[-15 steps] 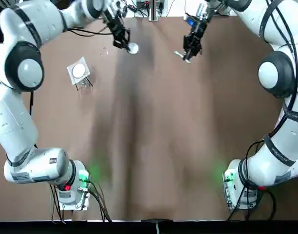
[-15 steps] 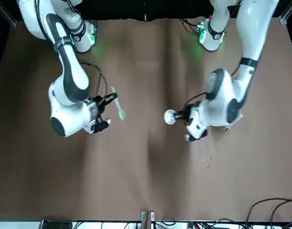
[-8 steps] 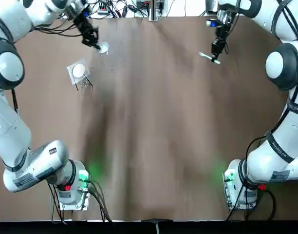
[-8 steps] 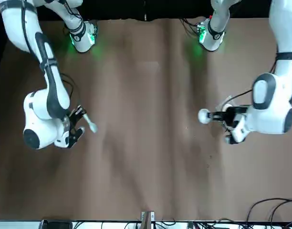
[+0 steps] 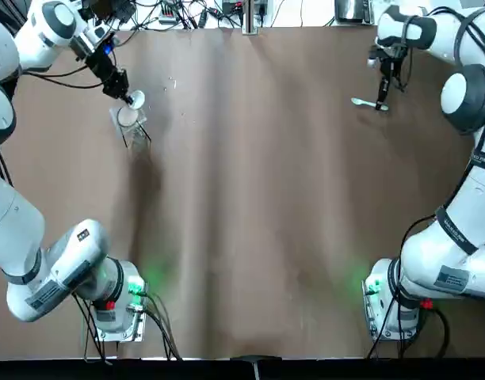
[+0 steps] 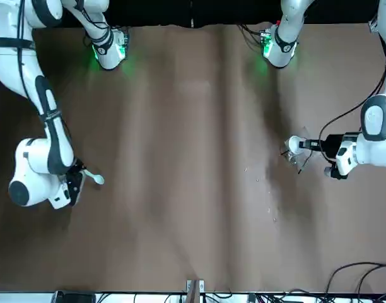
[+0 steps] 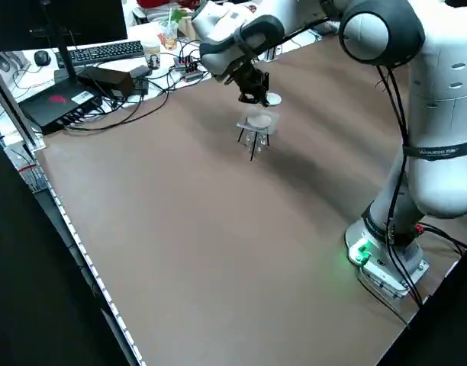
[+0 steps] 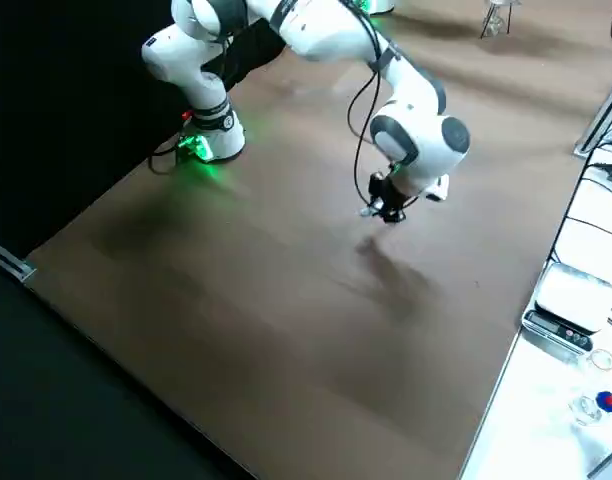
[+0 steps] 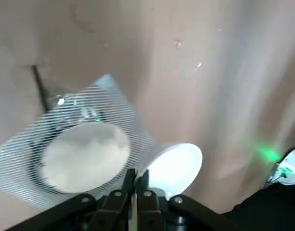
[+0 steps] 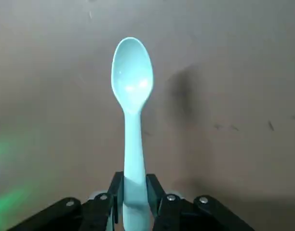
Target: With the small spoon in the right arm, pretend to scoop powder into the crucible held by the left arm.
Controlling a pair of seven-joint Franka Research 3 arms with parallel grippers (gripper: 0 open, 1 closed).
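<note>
Brown cloth is covering the table (image 5: 250, 198) under both my arms. Near my left gripper (image 5: 118, 83) a wire-mesh stand (image 5: 131, 127) is standing on thin legs, with a white disc (image 9: 85, 156) lying on the mesh. Cables (image 5: 175, 12) are bunching along the far edge behind it. Left fingers are pinching tight on the rim of the white crucible (image 5: 135, 98), holding it just beside the stand's far edge; can't tell if they're touching. My right gripper (image 5: 382, 95) is hanging well apart at the table's far right, fingers clamping the handle of the pale teal small spoon (image 5: 361, 102). Spoon is hanging above the cloth, long axis running across the table, bowl pointing toward my left.
</note>
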